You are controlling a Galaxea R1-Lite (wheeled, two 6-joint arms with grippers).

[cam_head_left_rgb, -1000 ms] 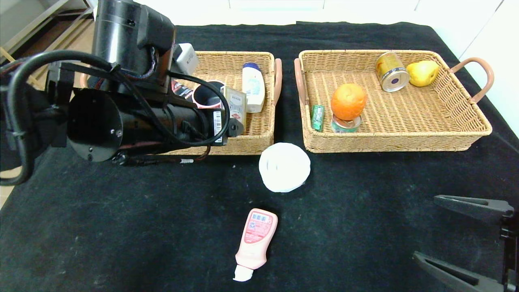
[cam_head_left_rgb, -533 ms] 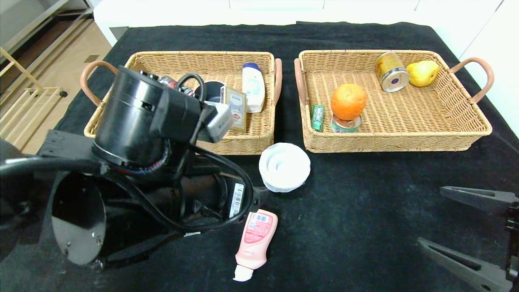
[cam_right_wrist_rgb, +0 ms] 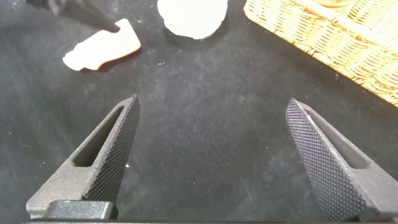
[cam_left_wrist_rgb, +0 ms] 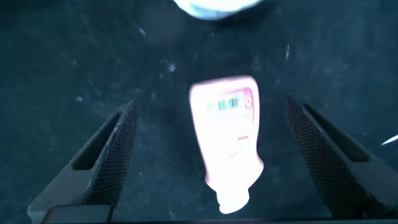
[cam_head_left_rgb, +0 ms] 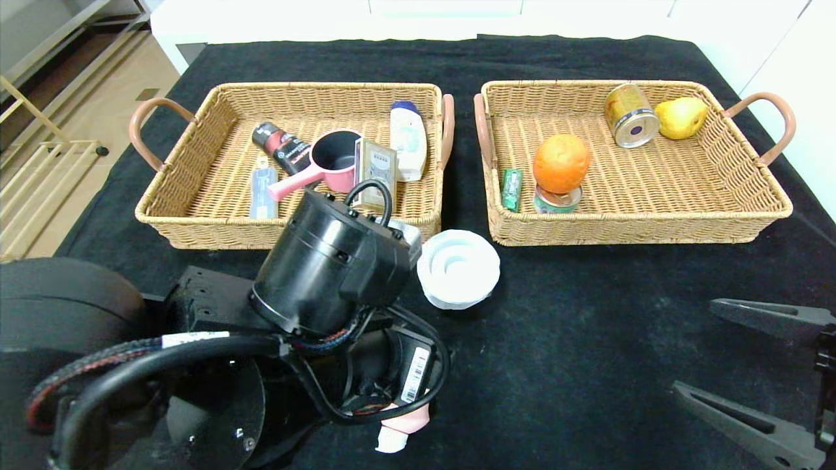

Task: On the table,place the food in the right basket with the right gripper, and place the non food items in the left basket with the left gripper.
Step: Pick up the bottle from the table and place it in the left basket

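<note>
1. Black fuzzy cloth covers the bench (cam_head_left_rgb: 588,339), and the white tub (cam_head_left_rgb: 458,267) standing on it serves as landmark for all places below.
2. Nearer the robot than the tub, the left arm reaches forward and bends down steeply, its bulky wrist hiding most of the pink bottle (cam_left_wrist_rgb: 229,148); in the head view only the bottle's white cap end shows.
3. In the left wrist view the left tool (cam_left_wrist_rgb: 211,158) hangs over the bottle with its 2 fingers (cam_left_wrist_rgb: 106,155) spread wide, 1 on each side of the bottle and not touching it.
4. Beyond the tub and to its left sits the left basket (cam_head_left_rgb: 196,225), holding a white bottle (cam_head_left_rgb: 407,139), a beige box (cam_head_left_rgb: 375,171), a pink cup with a handle (cam_head_left_rgb: 326,164), a dark tube (cam_head_left_rgb: 282,147) and a translucent case (cam_head_left_rgb: 263,190).
5. Beyond the tub and to its right sits the right basket (cam_head_left_rgb: 653,225), holding an orange (cam_head_left_rgb: 561,162) resting on a small tin (cam_head_left_rgb: 556,199), a green gum pack (cam_head_left_rgb: 512,188), a gold can (cam_head_left_rgb: 630,115) and a yellow pear (cam_head_left_rgb: 680,117).
6. Well to the right of the tub and nearer the robot, the right tool (cam_right_wrist_rgb: 211,152) hovers low over bare cloth, fingers spread wide and holding nothing.
</note>
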